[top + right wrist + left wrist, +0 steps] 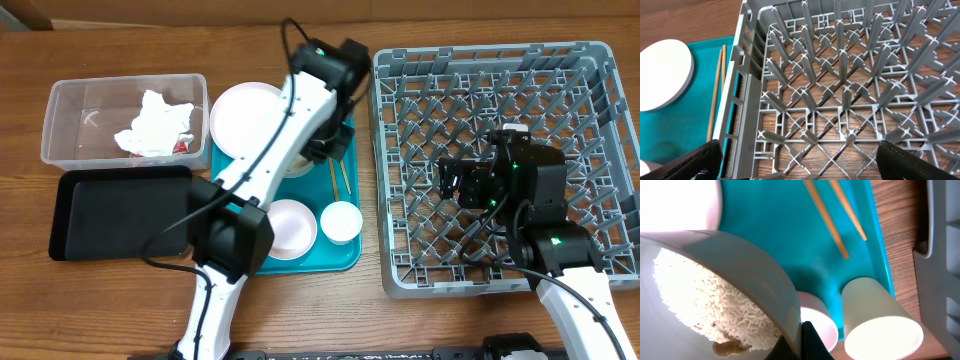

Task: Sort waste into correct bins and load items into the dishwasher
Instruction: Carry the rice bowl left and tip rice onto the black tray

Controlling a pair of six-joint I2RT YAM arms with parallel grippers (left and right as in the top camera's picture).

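The left gripper point(321, 151) holds a white bowl point(740, 265) by its rim, one dark finger point(810, 341) pressed against the edge. White rice point(715, 305) is heaped inside the bowl. The gripper and bowl are over a teal tray point(775, 225). Just beyond the gripper on that tray lie two wooden chopsticks point(832, 215). Beside it stand a small cup point(880, 315) and a second bowl point(815, 317). A round plate point(248, 118) sits to its left.

Well left of this gripper, on the counter point(100, 300), is a clear tub point(70, 110). It holds a crumpled napkin point(152, 125) and a red wrapper point(182, 146). A black tray point(110, 210) lies next to the tub.

The right gripper point(800, 160) hangs with its jaws wide apart, holding nothing. It is above the grey peg rack point(600, 70), near the rack's wall on the teal tray's side.
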